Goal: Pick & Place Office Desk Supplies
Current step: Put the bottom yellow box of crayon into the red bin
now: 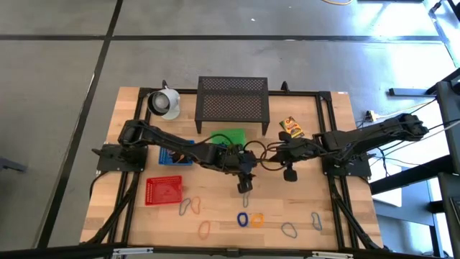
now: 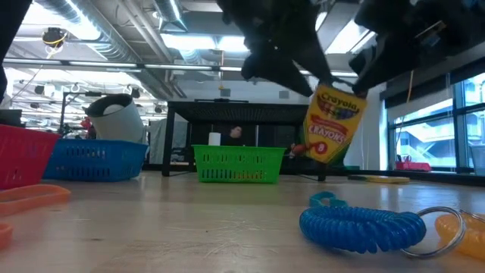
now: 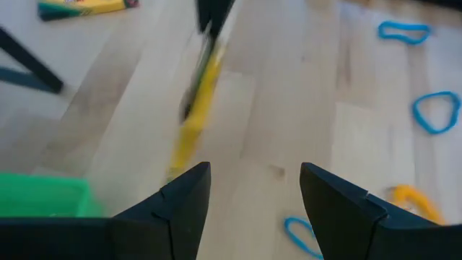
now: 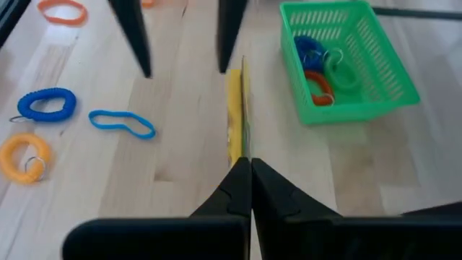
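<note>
Counter (image 1: 144, 223): you see pale wood planks on a black frame, with grey floor all round in the high view.
Room: in the low view you look into an open hall with ceiling ducts and windows at 3 o'clock.
Far edge: the black mesh stand (image 1: 232, 106) sits at 12 o'clock, the white cup (image 1: 165, 103) at 11.
Baskets: green basket (image 1: 230, 137) at centre, blue basket (image 1: 175, 153) and red basket (image 1: 164, 190) toward 9 o'clock.
Right gripper (image 4: 250, 172): fingers pressed together on a yellow crayon box (image 2: 333, 123), which hangs above the counter near the centre.
Left gripper (image 3: 254, 189): fingers spread, nothing between them, just beside the right gripper.
Second crayon box (image 1: 291, 127): lies at 2 o'clock.
Near edge: 6 or so loose bands (image 1: 190, 207) and a blue coil (image 2: 362, 225) lie from 7 to 5 o'clock.
</note>
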